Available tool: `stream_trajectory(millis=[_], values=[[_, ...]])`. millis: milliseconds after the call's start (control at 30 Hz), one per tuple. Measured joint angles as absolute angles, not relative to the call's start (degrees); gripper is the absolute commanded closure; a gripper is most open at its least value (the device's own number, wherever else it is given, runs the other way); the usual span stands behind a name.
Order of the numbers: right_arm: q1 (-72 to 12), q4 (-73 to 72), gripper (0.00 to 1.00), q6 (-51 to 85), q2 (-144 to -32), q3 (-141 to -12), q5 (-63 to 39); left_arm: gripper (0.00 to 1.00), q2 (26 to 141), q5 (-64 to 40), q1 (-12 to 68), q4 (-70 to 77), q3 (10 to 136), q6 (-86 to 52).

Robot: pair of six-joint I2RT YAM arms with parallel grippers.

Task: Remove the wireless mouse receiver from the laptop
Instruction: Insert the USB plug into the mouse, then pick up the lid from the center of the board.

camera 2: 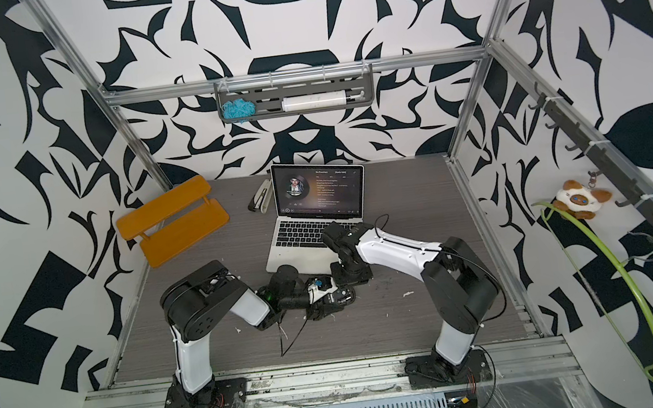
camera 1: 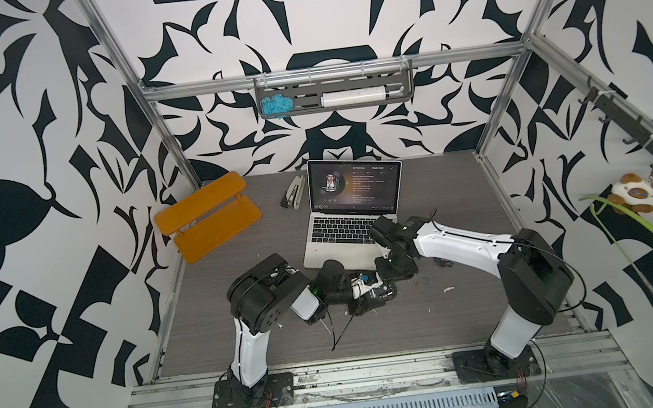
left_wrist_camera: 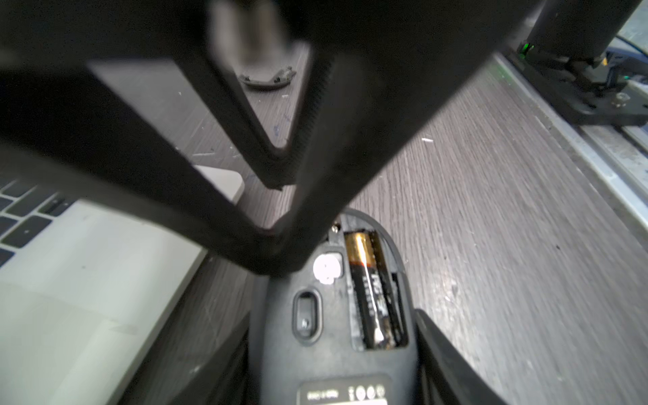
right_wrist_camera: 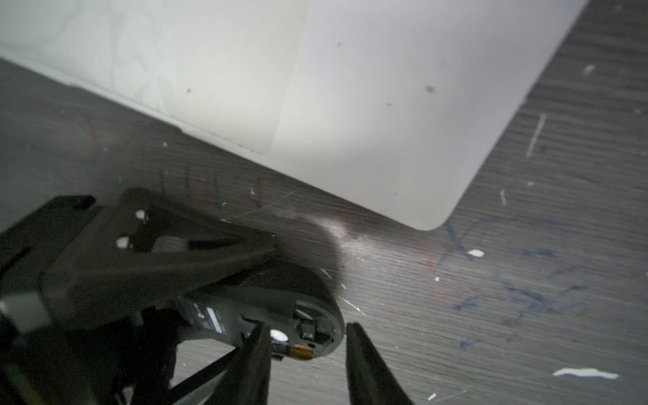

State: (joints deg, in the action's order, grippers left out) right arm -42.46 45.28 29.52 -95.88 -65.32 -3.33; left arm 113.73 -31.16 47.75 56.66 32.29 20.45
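The silver laptop [camera 1: 342, 251] [camera 2: 301, 254] stands open at the table's middle, its screen lit. In front of it my left gripper [left_wrist_camera: 329, 368] is shut on a black mouse [left_wrist_camera: 315, 350], underside up, with its compartment uncovered and a battery [left_wrist_camera: 368, 287] showing. My right gripper [right_wrist_camera: 306, 328] is open over the mouse's far end [right_wrist_camera: 315, 291], one finger across the underside, the other just off the rim. A tiny black piece [right_wrist_camera: 308, 331] sits in the compartment between them; it looks like the wireless mouse receiver, though blurred. The top views hide it behind both grippers [camera 1: 383, 278].
A dark curved cover [left_wrist_camera: 268, 79] lies on the table beyond the laptop corner [right_wrist_camera: 431, 224]. An orange shelf [camera 1: 209, 216] and a stapler [camera 1: 294, 192] sit at the back left. A rack [camera 1: 335, 95] hangs on the rear rail.
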Motion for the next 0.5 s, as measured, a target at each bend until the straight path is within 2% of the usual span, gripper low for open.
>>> stream_trajectory(millis=[133,167,367,500], values=[[-39.4,42.33,0.29,29.17,-90.54,-63.37,-4.36,0.68,113.73,-31.16,47.77,55.92,32.8,20.6],[-37.93,41.08,0.14,29.04,-88.42,-62.52,-5.06,0.68,113.73,-31.18,47.77,55.61,33.06,20.64],[-26.06,35.44,0.13,26.81,-77.36,-56.99,-6.5,0.69,113.25,-31.48,47.81,52.66,34.35,21.04],[-22.55,33.98,0.14,24.27,-75.37,-53.93,-4.62,0.71,111.81,-31.75,47.81,47.57,35.83,21.19]])
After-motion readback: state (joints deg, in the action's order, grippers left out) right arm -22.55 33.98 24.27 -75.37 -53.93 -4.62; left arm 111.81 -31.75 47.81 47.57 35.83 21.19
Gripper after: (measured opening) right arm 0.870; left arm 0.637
